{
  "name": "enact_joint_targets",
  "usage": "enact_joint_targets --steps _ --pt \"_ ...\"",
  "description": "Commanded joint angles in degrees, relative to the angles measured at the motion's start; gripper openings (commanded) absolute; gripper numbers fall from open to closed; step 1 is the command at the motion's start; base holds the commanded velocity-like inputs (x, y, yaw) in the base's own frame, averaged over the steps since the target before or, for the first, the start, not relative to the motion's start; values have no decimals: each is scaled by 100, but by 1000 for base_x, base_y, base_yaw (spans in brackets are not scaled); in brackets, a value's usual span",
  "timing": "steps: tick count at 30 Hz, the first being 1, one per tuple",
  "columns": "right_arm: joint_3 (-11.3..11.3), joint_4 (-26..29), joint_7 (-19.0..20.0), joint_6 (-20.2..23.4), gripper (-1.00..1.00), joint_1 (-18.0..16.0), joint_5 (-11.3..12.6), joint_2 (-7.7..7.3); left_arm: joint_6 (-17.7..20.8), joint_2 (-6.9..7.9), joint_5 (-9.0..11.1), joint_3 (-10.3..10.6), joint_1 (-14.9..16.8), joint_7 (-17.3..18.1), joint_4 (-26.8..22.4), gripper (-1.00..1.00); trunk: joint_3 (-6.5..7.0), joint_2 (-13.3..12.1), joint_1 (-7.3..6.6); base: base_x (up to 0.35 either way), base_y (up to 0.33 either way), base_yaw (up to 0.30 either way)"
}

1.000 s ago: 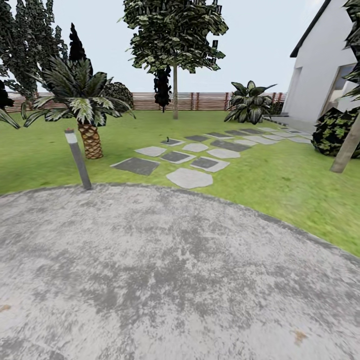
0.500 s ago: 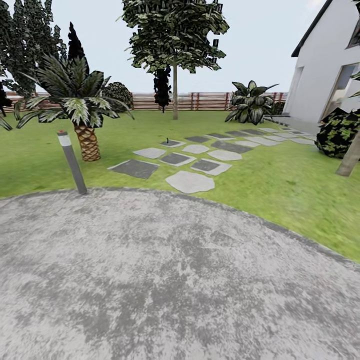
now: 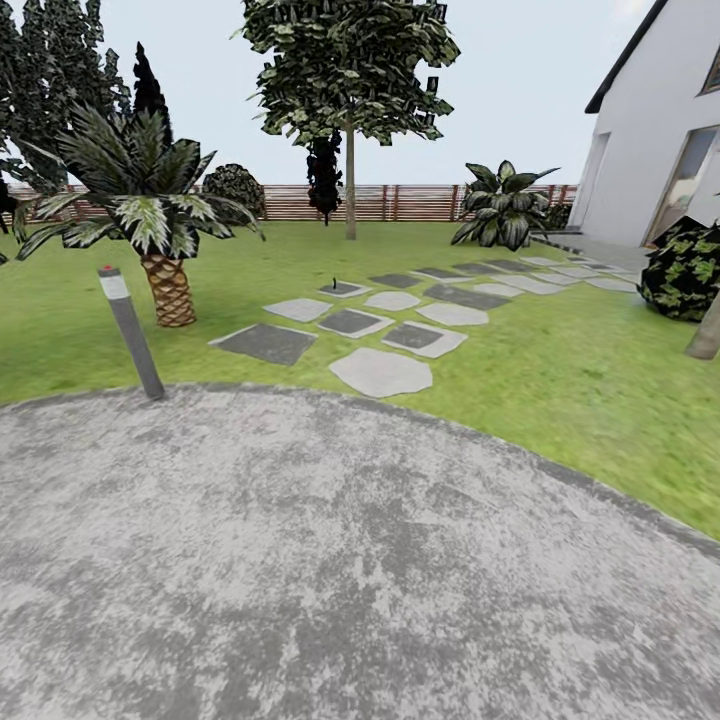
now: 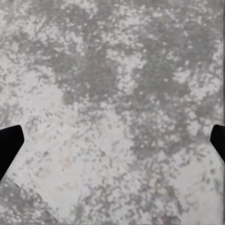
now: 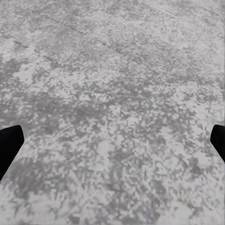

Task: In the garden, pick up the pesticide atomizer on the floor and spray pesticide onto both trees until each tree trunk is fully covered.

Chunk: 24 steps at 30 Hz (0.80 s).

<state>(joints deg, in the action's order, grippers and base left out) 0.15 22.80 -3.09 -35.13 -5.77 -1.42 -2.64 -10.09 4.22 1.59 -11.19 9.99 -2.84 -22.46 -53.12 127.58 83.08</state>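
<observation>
While the robot stands on the round paved patch (image 3: 330, 560) with both grippers spread apart and empty, a small dark thing, maybe the atomizer (image 3: 334, 283), sits on a far stone slab (image 3: 343, 289), so driving closer comes next.

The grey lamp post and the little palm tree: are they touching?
Apart. The head view shows green grass between the lamp post, at the paved circle's edge, and the palm's scaly trunk farther back.
</observation>
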Motion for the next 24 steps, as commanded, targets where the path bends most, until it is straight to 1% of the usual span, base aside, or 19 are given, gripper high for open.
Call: enact_joint_targets --steps 1,24 --pt "3 -3 -25 -14 100 -3 -16 0 -19 -1 16 -3 3 -6 5 100 -5 2 2 339 0 0" --pt "2 -3 -18 -12 100 -3 -16 -1 -19 -1 16 -6 3 -6 5 100 -5 2 2 339 0 0"
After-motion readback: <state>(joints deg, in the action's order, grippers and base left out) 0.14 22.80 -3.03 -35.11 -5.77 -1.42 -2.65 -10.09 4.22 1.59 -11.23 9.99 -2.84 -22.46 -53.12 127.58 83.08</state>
